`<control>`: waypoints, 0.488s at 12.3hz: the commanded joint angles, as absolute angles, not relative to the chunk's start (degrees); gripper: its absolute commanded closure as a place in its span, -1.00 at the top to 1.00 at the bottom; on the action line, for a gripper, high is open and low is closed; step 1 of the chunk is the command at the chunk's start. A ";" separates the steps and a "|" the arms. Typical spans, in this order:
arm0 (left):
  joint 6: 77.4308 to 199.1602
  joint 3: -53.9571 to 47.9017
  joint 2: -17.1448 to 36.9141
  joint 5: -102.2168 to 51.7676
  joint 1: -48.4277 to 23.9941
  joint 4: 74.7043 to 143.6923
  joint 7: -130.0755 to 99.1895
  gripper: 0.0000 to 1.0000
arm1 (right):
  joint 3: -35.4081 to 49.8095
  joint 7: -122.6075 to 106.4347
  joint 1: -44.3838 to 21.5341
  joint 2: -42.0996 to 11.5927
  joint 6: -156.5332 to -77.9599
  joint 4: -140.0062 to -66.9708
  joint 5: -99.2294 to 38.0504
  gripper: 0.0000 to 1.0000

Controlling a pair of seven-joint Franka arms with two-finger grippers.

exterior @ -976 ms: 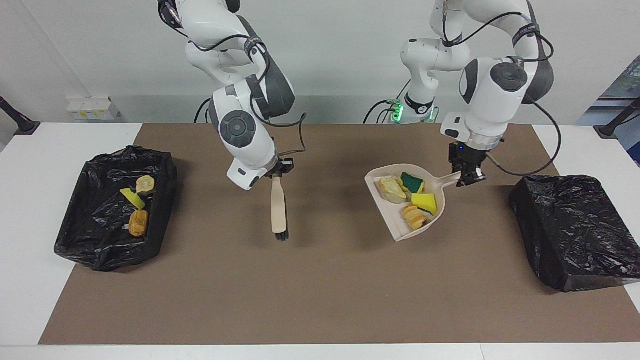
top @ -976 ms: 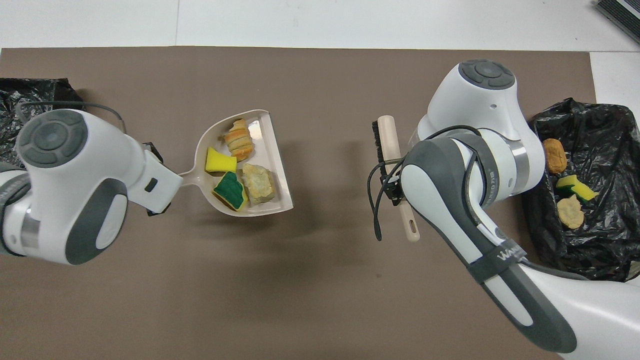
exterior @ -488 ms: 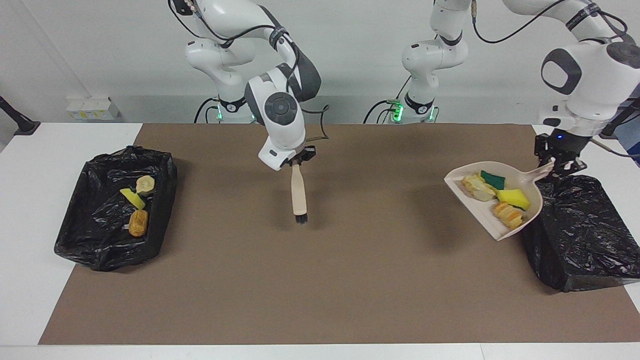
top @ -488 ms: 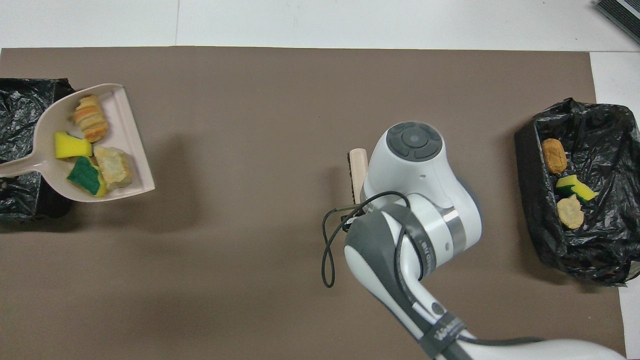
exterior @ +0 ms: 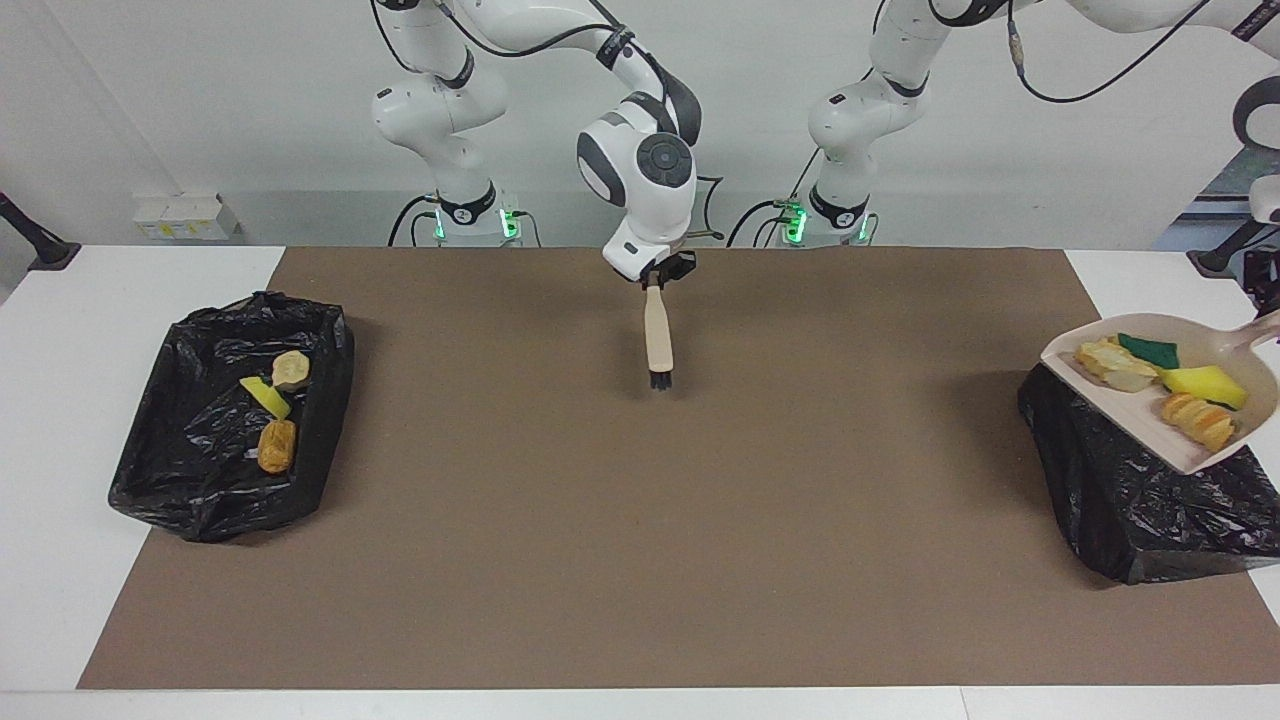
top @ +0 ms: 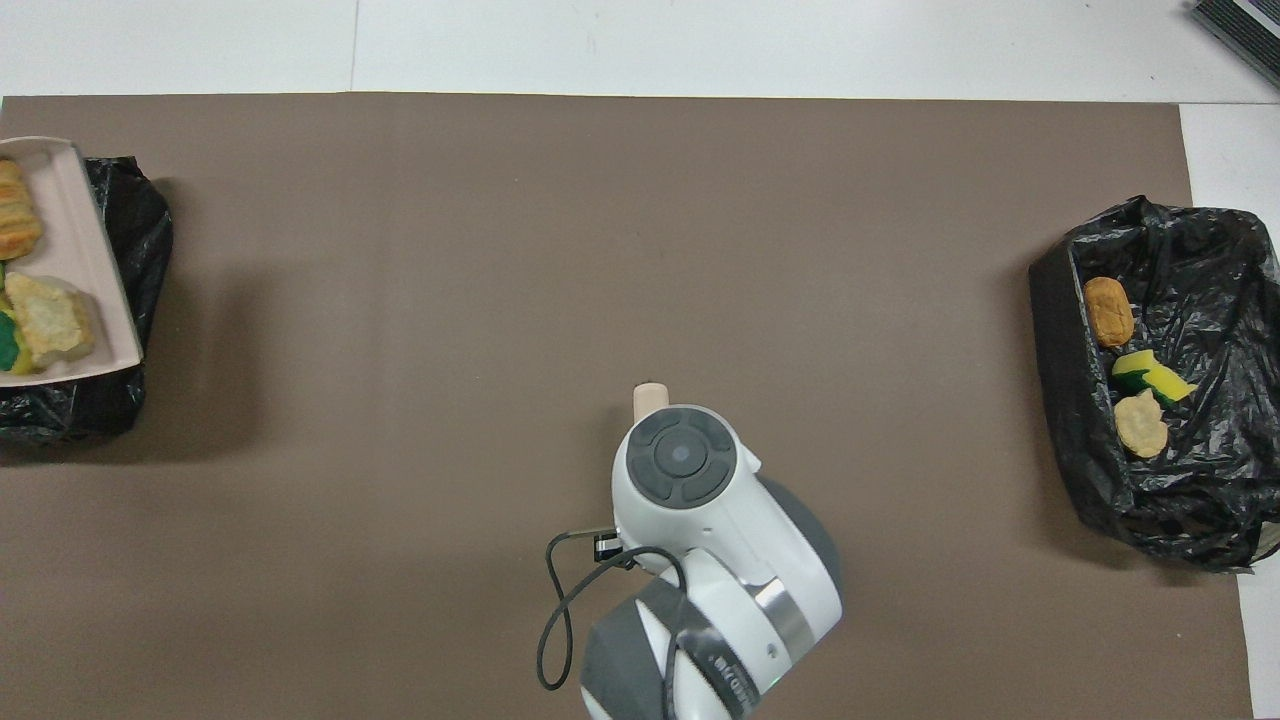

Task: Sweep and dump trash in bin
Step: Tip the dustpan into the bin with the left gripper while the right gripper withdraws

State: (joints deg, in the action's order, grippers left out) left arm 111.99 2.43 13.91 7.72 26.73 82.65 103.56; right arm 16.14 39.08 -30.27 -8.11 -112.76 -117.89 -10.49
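My left gripper [exterior: 1273, 316], cut off at the frame edge, is shut on the handle of the beige dustpan [exterior: 1150, 405]. It holds the pan in the air over the black-lined bin [exterior: 1130, 500] at the left arm's end. Several pieces of trash lie in the pan: a bread lump [exterior: 1108, 365], two yellow squash pieces with green rind and a croissant [exterior: 1195, 420]. The pan [top: 85, 260] also shows in the overhead view. My right gripper [exterior: 658, 277] is shut on the handle of the beige brush [exterior: 657, 335], which hangs bristles down over the mat.
A second black-lined bin [exterior: 200, 490] stands at the right arm's end and holds three scraps [exterior: 277, 445]; it also shows in the overhead view [top: 1190, 500]. A brown mat [exterior: 640, 540] covers the table between the bins.
The left arm has carried the loaded dustpan from over the mat to over the bin at its end. The right arm has drawn the brush back toward the robots.
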 commanded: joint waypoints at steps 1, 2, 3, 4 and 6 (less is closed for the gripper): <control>108.45 1.58 19.77 15.59 28.83 70.41 110.88 -1.00 | 16.17 38.51 -32.42 -5.98 -114.96 -123.20 -14.75 -1.00; 110.46 1.41 19.78 19.04 28.92 70.05 111.27 -1.00 | 16.17 37.71 -32.87 -4.93 -114.96 -124.35 -15.64 -1.00; 111.52 1.49 19.86 20.90 28.92 69.96 111.18 -1.00 | 16.17 37.71 -34.18 -3.88 -115.05 -125.84 -16.78 -1.00; 113.27 1.58 20.65 23.96 28.74 69.79 111.09 -1.00 | 16.17 38.05 -35.06 -3.43 -115.05 -126.99 -17.74 -1.00; 114.69 1.23 21.01 32.92 26.30 69.96 109.18 -1.00 | 16.17 38.58 -36.03 -3.25 -114.96 -127.88 -17.75 -1.00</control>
